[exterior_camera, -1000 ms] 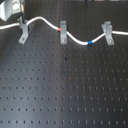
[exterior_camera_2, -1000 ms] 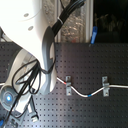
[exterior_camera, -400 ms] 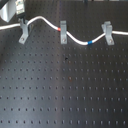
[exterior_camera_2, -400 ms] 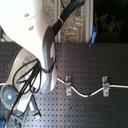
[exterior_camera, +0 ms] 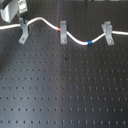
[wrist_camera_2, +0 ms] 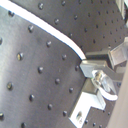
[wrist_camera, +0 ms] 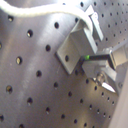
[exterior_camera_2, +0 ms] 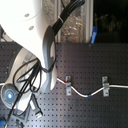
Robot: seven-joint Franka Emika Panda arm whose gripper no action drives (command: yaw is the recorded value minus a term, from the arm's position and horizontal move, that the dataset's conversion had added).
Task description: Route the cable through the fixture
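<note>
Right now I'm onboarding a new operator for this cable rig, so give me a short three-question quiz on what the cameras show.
1. In the first exterior view, how many grey clips stand on the perforated board?
2. True or false: the blue band on the cable lies between the middle clip and the first exterior view's right clip.
3. Where is the red band? A) right at the middle clip; B) touching the blue band; C) beyond the right clip.
Key: 1) three, counting the first exterior view's left clip; 2) true; 3) A.
</note>
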